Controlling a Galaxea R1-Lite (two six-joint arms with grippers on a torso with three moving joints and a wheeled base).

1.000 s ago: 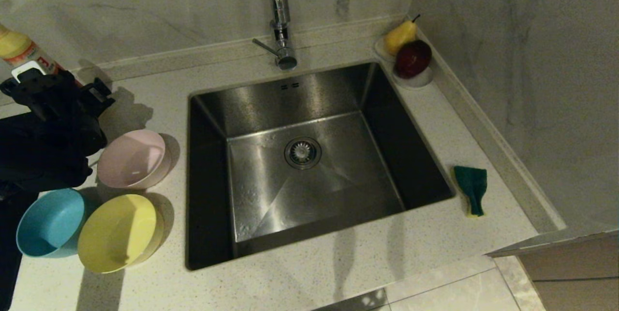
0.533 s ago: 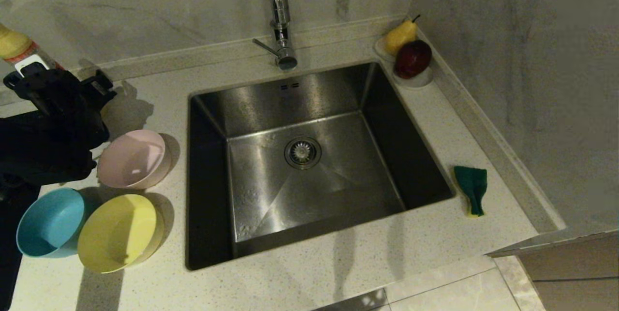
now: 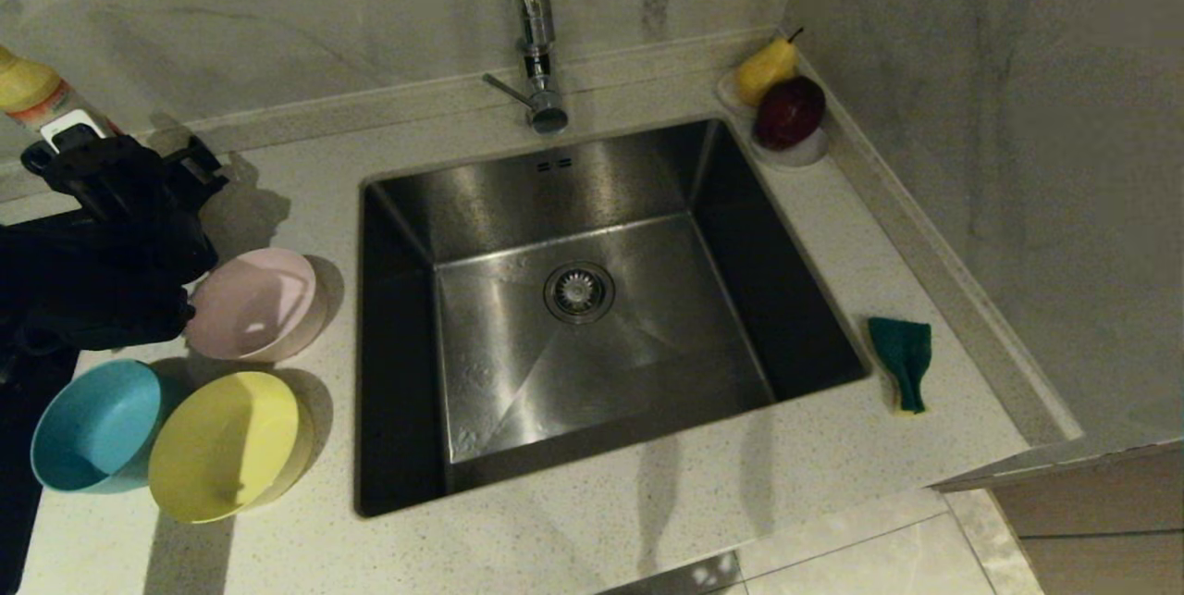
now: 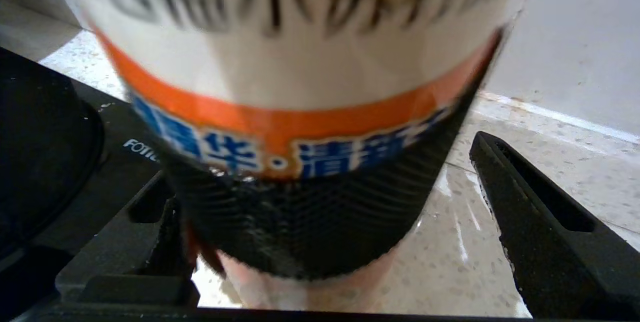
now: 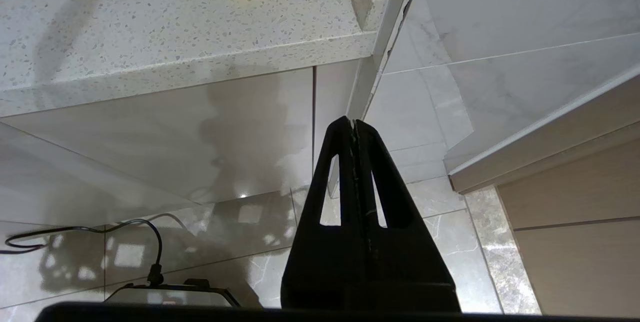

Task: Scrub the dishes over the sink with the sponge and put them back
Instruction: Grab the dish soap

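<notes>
Meanwhile the left gripper (image 3: 116,160) hangs by the detergent bottle (image 3: 37,97), jaws spread wide around it, gripping nothing. Pink bowl (image 3: 254,303), blue bowl (image 3: 92,428) and yellow bowl (image 3: 227,447) sit left of the sink (image 3: 573,206); sponge (image 3: 902,359) lies right. Right gripper (image 5: 354,126) hangs clenched below the counter (image 5: 150,31).

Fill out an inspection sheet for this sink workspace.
Surface: speckled pale countertop around the steel sink, basin bare, tap behind.
Job's things: pink bowl, blue bowl and yellow bowl clustered left of the sink; sponge on the counter to its right.
Clutter: saucer with pear and dark red apple; detergent bottle.
Grippers: left gripper open around the detergent bottle; right gripper shut, below counter level.
Cables: black cable on the floor.
Surroundings: marble walls, tiled floor, black hob at left.
</notes>
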